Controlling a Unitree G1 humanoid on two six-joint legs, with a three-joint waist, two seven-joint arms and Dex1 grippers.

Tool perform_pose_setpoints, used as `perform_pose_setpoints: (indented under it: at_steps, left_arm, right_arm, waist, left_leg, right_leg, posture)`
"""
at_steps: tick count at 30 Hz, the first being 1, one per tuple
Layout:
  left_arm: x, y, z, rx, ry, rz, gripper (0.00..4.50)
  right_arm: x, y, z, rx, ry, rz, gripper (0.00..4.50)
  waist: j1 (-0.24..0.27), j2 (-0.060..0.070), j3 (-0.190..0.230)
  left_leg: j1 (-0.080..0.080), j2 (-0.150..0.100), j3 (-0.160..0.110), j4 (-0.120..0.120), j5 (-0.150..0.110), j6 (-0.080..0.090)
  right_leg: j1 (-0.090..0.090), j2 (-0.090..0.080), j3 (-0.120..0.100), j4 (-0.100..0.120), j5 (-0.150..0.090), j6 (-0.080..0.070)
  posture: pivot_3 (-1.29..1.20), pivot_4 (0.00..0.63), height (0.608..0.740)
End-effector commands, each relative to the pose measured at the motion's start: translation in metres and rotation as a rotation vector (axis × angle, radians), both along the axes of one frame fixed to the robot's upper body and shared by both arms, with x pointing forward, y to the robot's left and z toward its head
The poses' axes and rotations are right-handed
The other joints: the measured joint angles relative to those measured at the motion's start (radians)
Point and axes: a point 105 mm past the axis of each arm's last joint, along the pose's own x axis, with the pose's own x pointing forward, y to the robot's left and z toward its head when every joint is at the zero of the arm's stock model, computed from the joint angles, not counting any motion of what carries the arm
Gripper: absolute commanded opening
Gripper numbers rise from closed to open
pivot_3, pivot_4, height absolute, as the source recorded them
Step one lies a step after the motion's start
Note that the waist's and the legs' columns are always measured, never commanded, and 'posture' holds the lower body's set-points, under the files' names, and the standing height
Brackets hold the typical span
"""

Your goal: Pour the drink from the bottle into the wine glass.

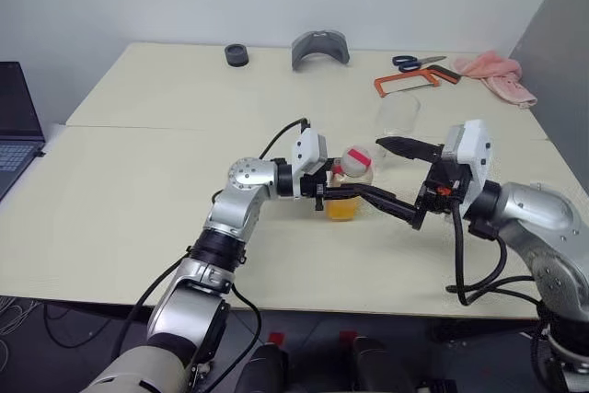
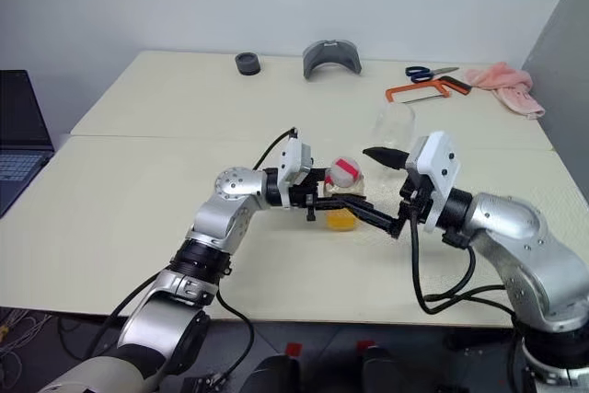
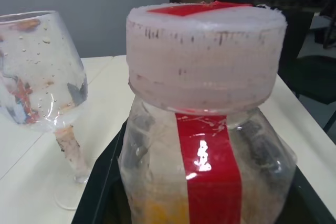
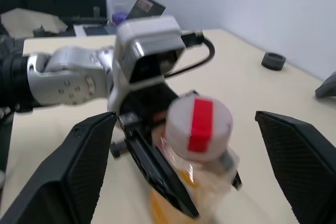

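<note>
I see my left gripper (image 1: 342, 192) clamped on the small clear plastic bottle (image 1: 348, 192), upright above the cream table (image 1: 138, 190), its ribbed white cap (image 4: 199, 128) striped red. Translucent orange drink (image 1: 341, 209) sits low inside. My right gripper (image 1: 405, 183) hangs just beside it, black textured fingers (image 4: 86, 156) spread wide, holding nothing. The rounded, droplet-speckled wine glass (image 3: 42, 77) stands near behind.

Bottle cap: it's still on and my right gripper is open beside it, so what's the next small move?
Probably close the right gripper on the cap. The left gripper holds the bottle upright, capped, so nothing can pour into the wine glass yet.
</note>
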Motion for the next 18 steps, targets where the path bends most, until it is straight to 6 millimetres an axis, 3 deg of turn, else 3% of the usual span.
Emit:
perform_pose_setpoints:
  at_steps: [1, 8, 17, 18]
  left_arm:
    - [0.000, -0.001, 0.019, -0.072, -0.028, 0.000, 1.78]
    - [0.001, -0.003, 0.020, -0.075, -0.011, -0.012, 1.78]
    - [0.000, -0.005, 0.020, -0.066, -0.020, -0.025, 1.78]
    - [0.000, -0.005, 0.020, -0.066, -0.020, -0.025, 1.78]
  right_arm:
    - [-0.006, 0.002, 0.008, 0.084, -0.025, -0.106, 4.35]
    - [0.005, 0.016, 0.003, 0.190, 0.000, -0.278, 4.35]
    - [0.015, 0.020, -0.004, 0.178, 0.012, -0.320, 4.35]
    - [0.015, 0.021, -0.005, 0.177, 0.015, -0.319, 4.18]
  waist:
    - [-0.001, 0.000, 0.000]
    - [-0.003, 0.000, 0.000]
    - [-0.004, 0.000, 0.000]
    - [-0.004, 0.000, 0.000]
  left_leg:
    - [0.000, 0.000, 0.000, 0.000, 0.000, 0.000]
    - [0.001, -0.001, 0.000, 0.000, 0.000, 0.000]
    - [0.001, -0.001, 0.000, 0.000, 0.000, 0.000]
    - [0.001, -0.001, 0.001, 0.000, 0.000, 0.000]
  right_leg:
    - [0.000, 0.000, 0.000, 0.000, 0.000, 0.000]
    - [0.000, 0.001, 0.001, 0.000, 0.000, 0.000]
    - [0.000, 0.002, 0.000, 0.000, 0.000, 0.000]
    - [0.000, 0.002, 0.000, 0.000, 0.000, 0.000]
  posture:
    - [0.00, 0.150, 0.740]
    - [0.00, 0.150, 0.740]
    - [0.00, 0.150, 0.740]
    - [0.00, 0.150, 0.740]
